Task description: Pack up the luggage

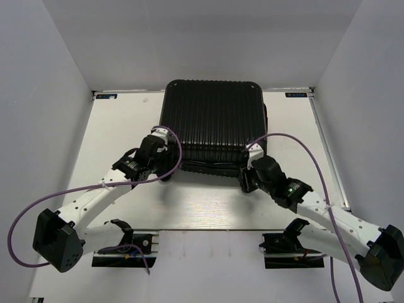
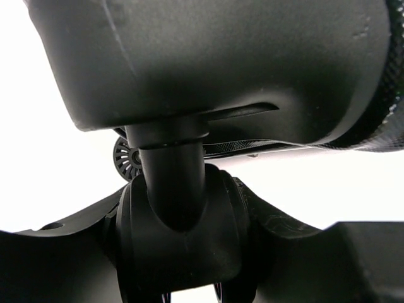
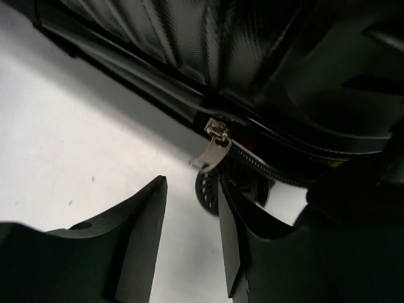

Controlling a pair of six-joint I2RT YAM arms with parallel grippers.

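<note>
Black ribbed luggage (image 1: 211, 123) lies shut and flat at the back of the surface (image 1: 126, 120), with free room to its left and right; at its near edge both arms work. The left pincer (image 2: 180, 208) straddles a corner caster (image 2: 170, 158), probably to steady the case; clamped or not, I cannot tell. The right pincer (image 3: 189, 214) stands spread, just short of the zip pull (image 3: 211, 151).

The white desk (image 1: 208, 208) carries the luggage (image 1: 211, 123), a closed black suitcase lying flat with its ribbed shell up and its small wheels (image 3: 206, 187) on its near side, close above the desk surface. Behind the luggage, at the back edge, a dark left label (image 1: 106, 96) and right label (image 1: 298, 95) sit out to either side. In front of it, at the near edge, a left mounting plate (image 1: 110, 257) and right mounting plate (image 1: 278, 243) are fixed.
</note>
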